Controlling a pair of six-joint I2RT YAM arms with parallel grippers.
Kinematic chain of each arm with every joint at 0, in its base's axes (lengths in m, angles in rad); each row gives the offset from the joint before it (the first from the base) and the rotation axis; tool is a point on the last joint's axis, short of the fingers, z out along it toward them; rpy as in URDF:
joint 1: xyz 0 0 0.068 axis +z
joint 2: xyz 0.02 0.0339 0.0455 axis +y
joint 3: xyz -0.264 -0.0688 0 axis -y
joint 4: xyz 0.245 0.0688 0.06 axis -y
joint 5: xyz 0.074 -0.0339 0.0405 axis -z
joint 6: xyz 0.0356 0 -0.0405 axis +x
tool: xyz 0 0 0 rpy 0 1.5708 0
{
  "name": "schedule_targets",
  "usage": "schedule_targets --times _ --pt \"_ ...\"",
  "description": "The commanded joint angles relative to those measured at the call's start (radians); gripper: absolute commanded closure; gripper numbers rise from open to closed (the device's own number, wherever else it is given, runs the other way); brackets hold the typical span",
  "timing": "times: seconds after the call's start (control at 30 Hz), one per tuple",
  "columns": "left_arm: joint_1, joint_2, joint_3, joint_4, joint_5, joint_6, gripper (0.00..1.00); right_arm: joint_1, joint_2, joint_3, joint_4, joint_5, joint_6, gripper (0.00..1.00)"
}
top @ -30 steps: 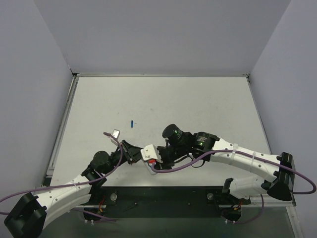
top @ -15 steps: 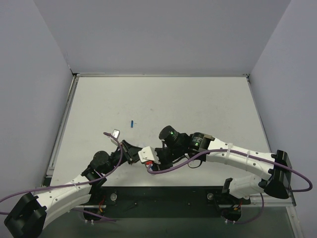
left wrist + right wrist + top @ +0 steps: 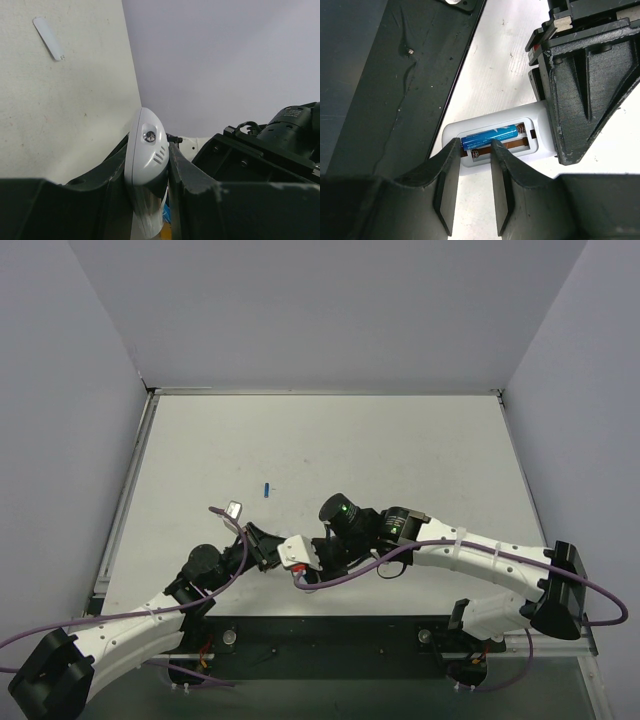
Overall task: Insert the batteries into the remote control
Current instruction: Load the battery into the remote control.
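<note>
On the counter, left of centre, one loose battery lies alone. My left gripper clamps the remote control (compartment open). My right gripper, gap narrow, straddles the second battery seated inside; contact I cannot tell.

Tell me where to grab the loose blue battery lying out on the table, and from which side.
Take the loose battery across its middle, coming straight down from above. It lies flat on the table with bare surface around it, long axis running roughly near to far, so close on its left and right flanks.
</note>
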Motion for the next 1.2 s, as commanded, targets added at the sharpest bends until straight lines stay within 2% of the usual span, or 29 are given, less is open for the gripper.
schedule_targets --times 0.0,0.43,1.0,1.17 --pt "-0.004 -0.015 0.031 0.089 0.014 -0.001 1.00 0.010 0.020 -0.006 0.014 -0.010 -0.004 0.75" --pt "-0.007 -0.032 0.025 0.109 0.002 -0.015 1.00 0.019 0.054 -0.037 0.128 0.044 0.054 0.86" --pt "-0.019 -0.078 0.002 0.106 -0.050 -0.026 1.00 0.033 0.131 -0.066 0.255 0.090 0.125 0.90" --pt "-0.016 -0.090 -0.009 0.072 -0.066 0.045 1.00 0.040 0.118 -0.043 0.245 0.104 0.162 0.89"
